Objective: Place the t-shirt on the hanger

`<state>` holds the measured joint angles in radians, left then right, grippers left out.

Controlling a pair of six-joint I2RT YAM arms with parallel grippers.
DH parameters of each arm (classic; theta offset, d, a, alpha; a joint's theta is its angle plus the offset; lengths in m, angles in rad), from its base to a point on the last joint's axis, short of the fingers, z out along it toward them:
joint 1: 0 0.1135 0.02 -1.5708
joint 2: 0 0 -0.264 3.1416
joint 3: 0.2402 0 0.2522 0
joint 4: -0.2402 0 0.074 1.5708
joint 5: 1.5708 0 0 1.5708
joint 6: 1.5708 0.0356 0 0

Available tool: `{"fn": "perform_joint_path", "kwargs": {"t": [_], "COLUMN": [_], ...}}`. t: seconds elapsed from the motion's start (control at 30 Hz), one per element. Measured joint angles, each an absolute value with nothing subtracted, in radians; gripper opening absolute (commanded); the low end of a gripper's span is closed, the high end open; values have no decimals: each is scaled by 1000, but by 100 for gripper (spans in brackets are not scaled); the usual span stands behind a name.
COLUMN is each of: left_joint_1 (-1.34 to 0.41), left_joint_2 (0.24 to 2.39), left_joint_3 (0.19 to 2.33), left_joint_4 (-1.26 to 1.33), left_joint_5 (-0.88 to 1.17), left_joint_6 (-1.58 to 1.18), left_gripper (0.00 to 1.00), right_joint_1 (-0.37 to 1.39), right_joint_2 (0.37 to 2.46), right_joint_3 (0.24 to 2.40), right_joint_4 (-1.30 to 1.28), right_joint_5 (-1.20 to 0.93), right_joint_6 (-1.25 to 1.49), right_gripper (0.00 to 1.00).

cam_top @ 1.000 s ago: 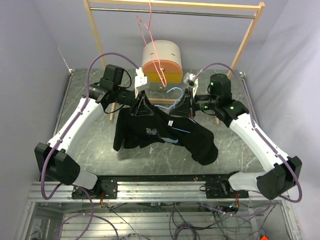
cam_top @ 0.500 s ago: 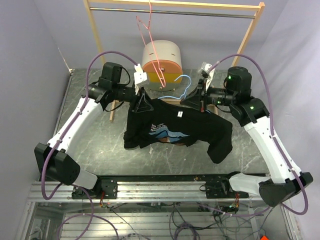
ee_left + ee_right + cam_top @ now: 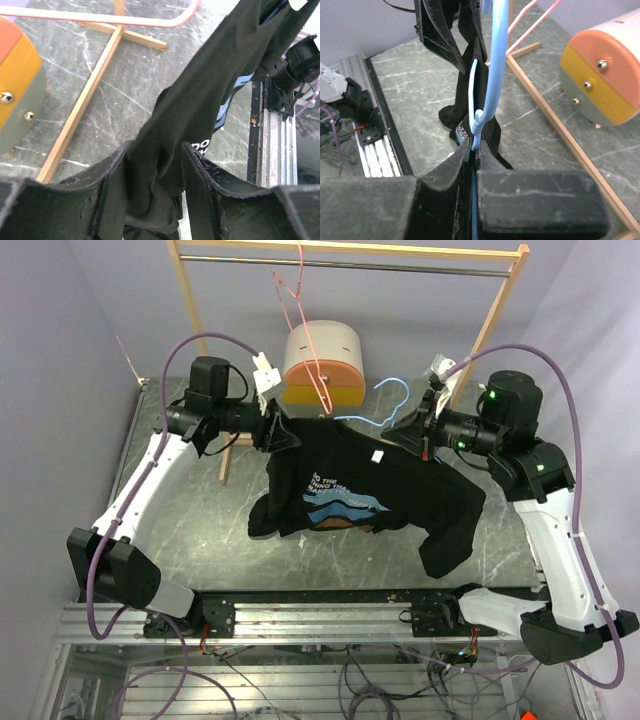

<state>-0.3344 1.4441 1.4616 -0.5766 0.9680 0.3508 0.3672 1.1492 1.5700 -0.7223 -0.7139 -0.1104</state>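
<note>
The black t-shirt hangs spread across the middle of the top view, lifted by its two upper corners, chest side facing the camera. Its blue, white and brown print sits left of centre, and the small white neck label is above it. One sleeve droops toward the lower right. In the left wrist view the cloth runs taut to the upper right. The thin light-blue wire hanger rises from the collar, its hook just above. In the right wrist view the hanger stands upright at centre, with black cloth around its lower wire.
</note>
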Motion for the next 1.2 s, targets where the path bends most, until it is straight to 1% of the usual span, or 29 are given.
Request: {"fn": "perform_joint_path", "kwargs": {"t": [0.33, 0.7, 0.97, 1.2], "left_joint_1": [-257, -228, -220, -218], "left_joint_2": [1440, 1440, 1440, 1440], "left_joint_3": [1489, 1485, 1468, 1463], "left_joint_4": [-533, -508, -506, -513], "left_joint_5": [978, 997, 999, 999], "left_joint_6": [302, 289, 300, 318], "left_gripper": [56, 55, 55, 55], "right_joint_1": [359, 358, 357, 357], "right_joint_2": [1098, 1080, 1023, 1011], "right_joint_3": [1659, 1705, 1605, 1537], "right_joint_4": [-812, -967, -1037, -1060], "right_joint_5": [-587, -597, -549, -406], "right_joint_6": [-119, -120, -112, -72], "right_gripper": [0, 0, 0, 0]}}
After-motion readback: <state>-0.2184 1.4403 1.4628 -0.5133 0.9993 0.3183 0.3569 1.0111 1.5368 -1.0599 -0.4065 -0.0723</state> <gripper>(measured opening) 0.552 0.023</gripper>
